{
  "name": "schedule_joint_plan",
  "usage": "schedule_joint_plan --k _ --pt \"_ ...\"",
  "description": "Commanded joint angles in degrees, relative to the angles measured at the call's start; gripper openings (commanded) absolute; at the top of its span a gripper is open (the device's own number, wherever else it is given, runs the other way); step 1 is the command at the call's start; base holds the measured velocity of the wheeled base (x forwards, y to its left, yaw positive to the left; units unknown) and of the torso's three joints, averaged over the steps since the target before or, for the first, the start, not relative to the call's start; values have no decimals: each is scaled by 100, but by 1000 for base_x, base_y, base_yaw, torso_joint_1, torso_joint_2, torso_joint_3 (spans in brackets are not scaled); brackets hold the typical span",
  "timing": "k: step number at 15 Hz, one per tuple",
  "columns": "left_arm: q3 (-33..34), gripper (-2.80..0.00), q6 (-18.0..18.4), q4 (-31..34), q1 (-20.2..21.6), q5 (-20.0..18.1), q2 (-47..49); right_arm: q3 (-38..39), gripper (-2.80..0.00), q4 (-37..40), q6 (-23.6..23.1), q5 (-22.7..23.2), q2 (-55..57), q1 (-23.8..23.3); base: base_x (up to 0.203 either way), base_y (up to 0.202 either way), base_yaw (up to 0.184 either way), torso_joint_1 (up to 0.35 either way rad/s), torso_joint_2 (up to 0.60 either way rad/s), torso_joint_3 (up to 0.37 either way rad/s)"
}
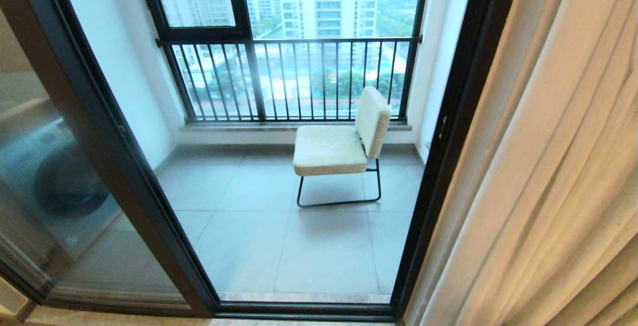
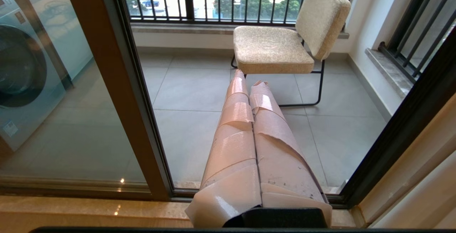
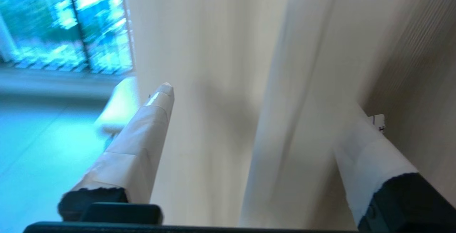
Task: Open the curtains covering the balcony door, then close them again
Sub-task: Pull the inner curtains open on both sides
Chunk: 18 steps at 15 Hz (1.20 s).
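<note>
Right pincer (image 3: 272, 99): fingers spread wide, nothing held; the curtains (image 3: 228, 65) are seen straight ahead, between the fingers.
Left pincer (image 2: 249, 78): fingers pressed together, nothing held.

Head cam looks down through balcony door (image 1: 448, 131); left wrist low, faces same chair (image 1: 344, 141); right wrist close against curtains (image 3: 228, 83).

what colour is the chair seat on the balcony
Cream-beige, on a thin black metal frame; the chair shows best in the left wrist view.
</note>
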Motion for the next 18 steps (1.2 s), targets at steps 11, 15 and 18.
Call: schedule_joint_plan --k 11,15,18 --pt "0 -280 -3 -5 4 0 -2 2220 -280 2720 -523 456 -3962 381 0 0 0 0 0 0" --pt "0 -280 -5 -5 4 7 -2 2235 -280 4221 -571 406 -5061 783 0 0 0 0 0 0" --pt "0 -280 -3 -5 4 0 -2 2485 -280 4328 -684 149 -5116 1032 0 0 0 0 0 0"
